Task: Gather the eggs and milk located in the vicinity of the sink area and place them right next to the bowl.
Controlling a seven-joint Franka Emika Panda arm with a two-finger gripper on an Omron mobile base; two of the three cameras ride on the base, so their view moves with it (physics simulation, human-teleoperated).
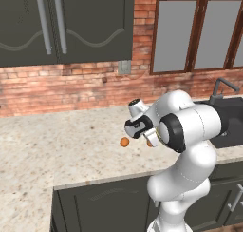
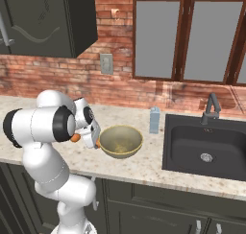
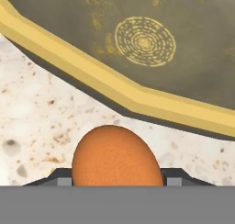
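Your two-finger gripper [image 3: 117,181] sits narrowly parted around a small orange-brown oval egg [image 3: 117,156], just beside the wide olive-tan bowl's lighter rim [image 3: 114,87] on the speckled stone counter [image 3: 36,126]. Expect it light, brittle, slippery; hold its widest middle gently.

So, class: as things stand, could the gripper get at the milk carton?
Probably not yet. The gripper looks closed on an egg, so it isn't free, and the bowl sits between it and the milk carton. The carton itself stands unobstructed beside the sink.
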